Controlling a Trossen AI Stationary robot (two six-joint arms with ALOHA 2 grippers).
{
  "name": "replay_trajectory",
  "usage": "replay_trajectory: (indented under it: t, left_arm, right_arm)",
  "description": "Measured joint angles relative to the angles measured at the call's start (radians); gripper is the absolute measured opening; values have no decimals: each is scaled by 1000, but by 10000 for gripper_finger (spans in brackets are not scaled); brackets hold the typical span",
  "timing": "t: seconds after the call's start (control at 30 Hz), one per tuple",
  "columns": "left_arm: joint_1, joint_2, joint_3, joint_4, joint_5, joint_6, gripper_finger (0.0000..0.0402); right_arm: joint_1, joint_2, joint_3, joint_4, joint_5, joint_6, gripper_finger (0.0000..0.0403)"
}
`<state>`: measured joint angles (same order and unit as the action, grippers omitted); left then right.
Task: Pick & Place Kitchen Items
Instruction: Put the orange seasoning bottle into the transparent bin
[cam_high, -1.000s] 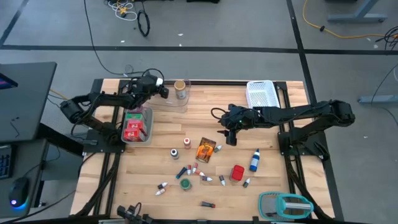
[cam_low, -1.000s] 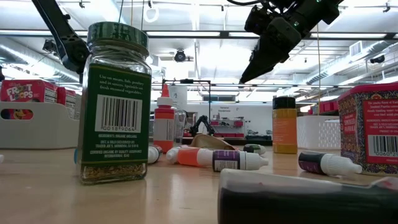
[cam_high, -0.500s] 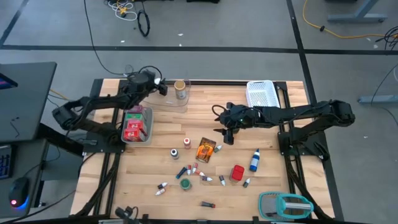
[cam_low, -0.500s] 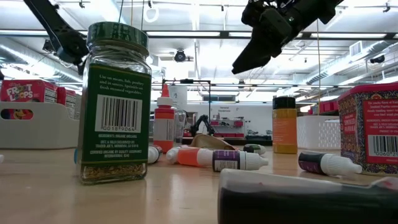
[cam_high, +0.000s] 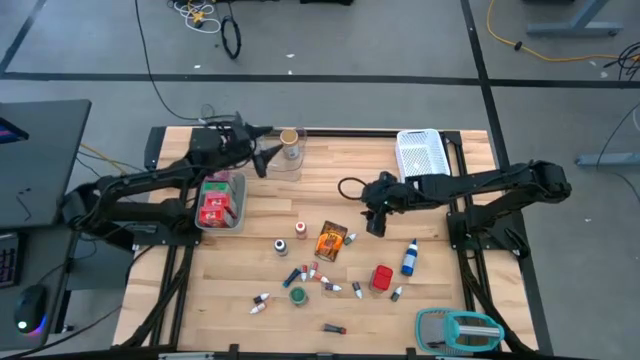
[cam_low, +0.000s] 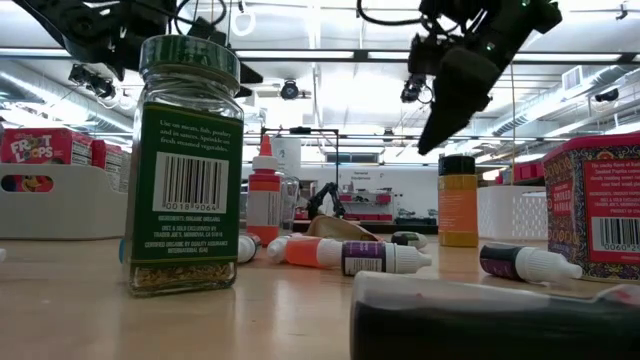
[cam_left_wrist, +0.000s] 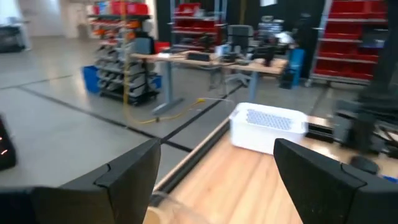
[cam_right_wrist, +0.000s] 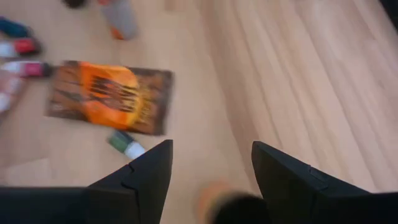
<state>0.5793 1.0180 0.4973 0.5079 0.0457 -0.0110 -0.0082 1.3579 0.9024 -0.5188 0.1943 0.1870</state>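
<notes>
The kitchen items lie spread over the wooden table: an orange packet (cam_high: 330, 241), a blue bottle (cam_high: 409, 258), a red box (cam_high: 382, 277), a green-lidded jar (cam_low: 185, 165) and several small vials (cam_high: 320, 278). A tan-lidded jar (cam_high: 290, 143) stands in the clear tray (cam_high: 283, 167) at the far edge. My left gripper (cam_high: 264, 148) hovers open and level just left of that jar, holding nothing. My right gripper (cam_high: 377, 226) hangs open above bare wood to the right of the orange packet (cam_right_wrist: 109, 96), slanting down, with nothing between its fingers.
A grey bin (cam_high: 236, 200) with red boxes sits at the left, under my left arm. A white mesh basket (cam_high: 420, 152) stands at the far right. A teal-and-grey gadget (cam_high: 460, 328) lies at the near right corner. Bare wood lies between the tray and the packet.
My left gripper has risen beside the tan-lidded jar and tipped up to level; the jar stays in the tray. My right gripper has turned at the wrist and points more steeply down, staying over the same spot.
</notes>
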Motion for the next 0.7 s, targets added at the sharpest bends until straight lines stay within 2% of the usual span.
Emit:
replay_trajectory:
  t: [0.3, 0.53, 0.7]
  left_arm:
    - [-101, 10, 0, -4, -7, 14, 320]
    - [-142, 10, 0, -23, -8, 12, 320]
    - [-149, 10, 0, -41, -9, 1, 320]
  right_arm:
    - [0, 4, 0, -116, 100, 175, 230]
    - [0, 4, 0, -129, 105, 224, 230]
    - [0, 4, 0, -128, 145, 241, 230]
